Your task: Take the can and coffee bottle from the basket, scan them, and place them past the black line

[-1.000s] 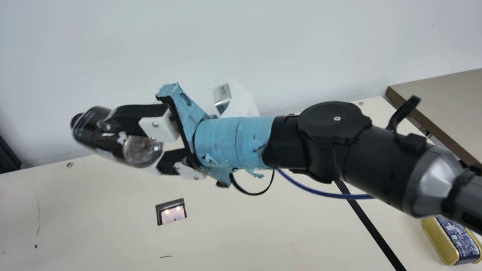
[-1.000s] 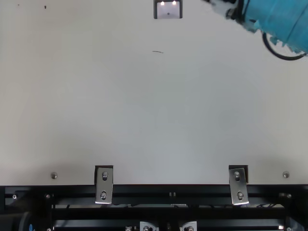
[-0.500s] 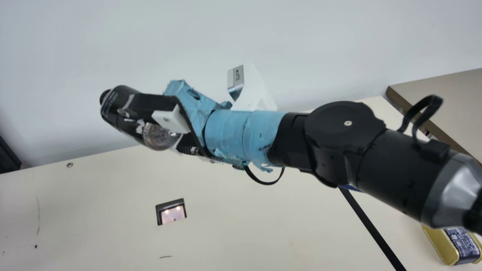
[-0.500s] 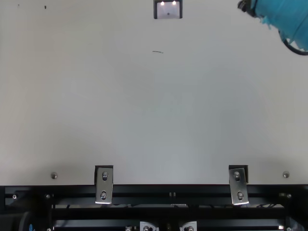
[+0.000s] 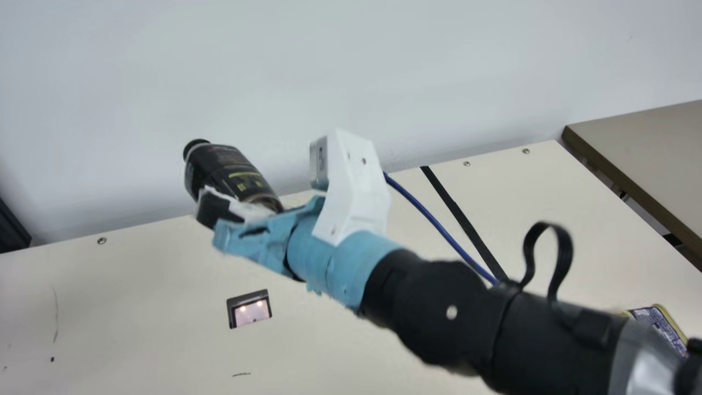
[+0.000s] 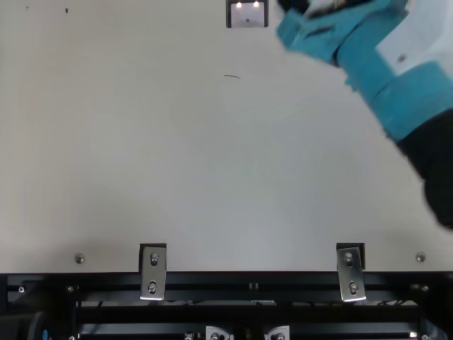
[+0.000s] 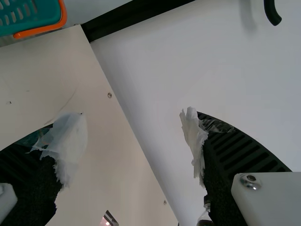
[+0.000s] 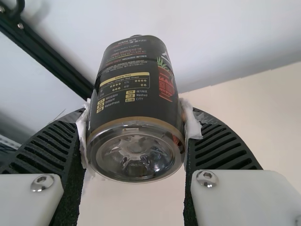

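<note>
we squeeze the dark, round coffee bottle (image 5: 227,170) between the ribbed fingers of our right gripper (image 5: 222,206), its shiny, see-through bottom facing our wrist. our left gripper (image 7: 136,117) is wide open, holding nothing; a holey teal basket (image 7: 44,29) sits beyond its tips. the gold can (image 5: 661,321) is well apart from the right jaws, past the black line (image 5: 466,216), partly behind our arm.

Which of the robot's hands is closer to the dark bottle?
Right. The right hand is gripping the bottle from both sides; the left hand is open and apart from it.
</note>
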`<state>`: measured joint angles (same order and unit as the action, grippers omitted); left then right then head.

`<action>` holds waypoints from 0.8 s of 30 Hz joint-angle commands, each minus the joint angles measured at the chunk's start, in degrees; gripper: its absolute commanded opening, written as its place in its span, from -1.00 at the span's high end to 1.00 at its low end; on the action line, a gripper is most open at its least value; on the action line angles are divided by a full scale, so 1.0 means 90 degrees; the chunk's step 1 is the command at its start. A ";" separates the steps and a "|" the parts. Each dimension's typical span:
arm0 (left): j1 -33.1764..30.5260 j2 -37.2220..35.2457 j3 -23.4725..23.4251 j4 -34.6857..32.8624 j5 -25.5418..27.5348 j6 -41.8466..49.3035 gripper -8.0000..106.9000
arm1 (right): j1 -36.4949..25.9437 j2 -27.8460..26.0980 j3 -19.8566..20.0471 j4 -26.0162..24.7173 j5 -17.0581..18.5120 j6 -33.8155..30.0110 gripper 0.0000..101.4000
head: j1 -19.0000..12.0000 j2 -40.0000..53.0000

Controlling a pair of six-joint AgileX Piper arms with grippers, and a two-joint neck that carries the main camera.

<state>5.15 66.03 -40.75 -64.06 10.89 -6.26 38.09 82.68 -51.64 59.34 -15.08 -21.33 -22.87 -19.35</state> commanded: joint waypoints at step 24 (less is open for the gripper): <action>0.0000 0.0000 0.0000 0.0000 0.0000 0.0000 -0.71 | 0.0910 0.0232 0.1705 -0.0367 -0.2457 -0.1042 1.00 | -0.0220 -0.0081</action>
<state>5.15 66.03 -40.75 -64.06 10.89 -6.26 46.28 83.59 -36.02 57.27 -37.31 -31.70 -23.17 -19.35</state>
